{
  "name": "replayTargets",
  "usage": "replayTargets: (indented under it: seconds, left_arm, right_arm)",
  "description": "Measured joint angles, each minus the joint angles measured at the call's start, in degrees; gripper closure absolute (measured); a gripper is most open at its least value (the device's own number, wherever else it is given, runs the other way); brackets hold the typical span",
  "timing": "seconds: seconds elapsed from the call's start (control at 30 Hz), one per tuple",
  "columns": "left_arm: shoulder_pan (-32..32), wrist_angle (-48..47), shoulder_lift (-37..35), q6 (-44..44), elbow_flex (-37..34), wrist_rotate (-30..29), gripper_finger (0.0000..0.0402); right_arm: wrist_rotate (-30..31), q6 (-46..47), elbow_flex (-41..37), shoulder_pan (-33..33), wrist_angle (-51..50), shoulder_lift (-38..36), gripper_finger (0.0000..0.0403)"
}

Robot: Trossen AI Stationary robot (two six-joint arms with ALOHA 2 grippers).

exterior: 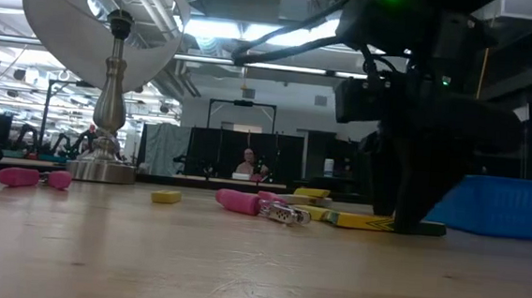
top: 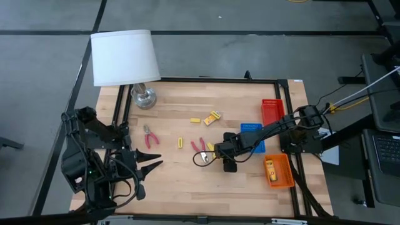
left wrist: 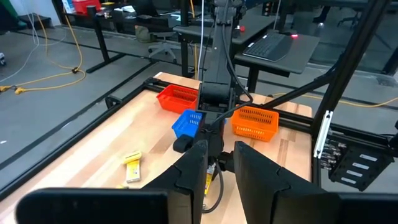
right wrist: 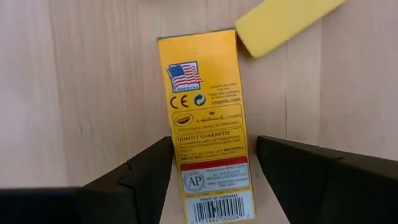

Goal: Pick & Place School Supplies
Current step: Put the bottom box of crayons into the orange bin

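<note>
My right gripper (top: 225,154) is open near the table's middle and points down over a flat yellow printed pack (right wrist: 208,124). The pack lies flat on the wood. One finger stands on each side of its barcode end, with a thin gap on each side. A plain yellow oblong piece (right wrist: 286,22) lies just past the pack's far corner. Red-handled pliers (top: 199,145) lie beside the gripper, and another pair (top: 149,136) lies farther left. A second pack (top: 213,117) and two small yellow pieces (top: 195,120) (top: 180,143) lie apart. My left gripper (top: 148,164) waits partly open at the near left.
A white-shaded lamp (top: 125,57) stands at the far left corner. The red tray (top: 271,112), blue tray (top: 252,134) and orange tray (top: 279,170) sit along the right side. The orange tray has a yellow pack (top: 271,169) in it. Pliers and small yellow pieces lie between the two arms.
</note>
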Motion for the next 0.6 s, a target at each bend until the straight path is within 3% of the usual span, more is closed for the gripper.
replayTargets:
  seconds: [0.2,0.6]
  left_arm:
    - [0.0,0.1,0.0,0.0,0.0,-0.1,0.0324]
    - [0.0,0.2,0.0,0.1,0.0,-0.6,0.0324]
  right_arm:
    - [0.4,4.3,-0.5,0.0,0.7,0.0,0.0168]
    - [-4.2,16.1,-0.7,0.4,5.5,-0.4,0.0229]
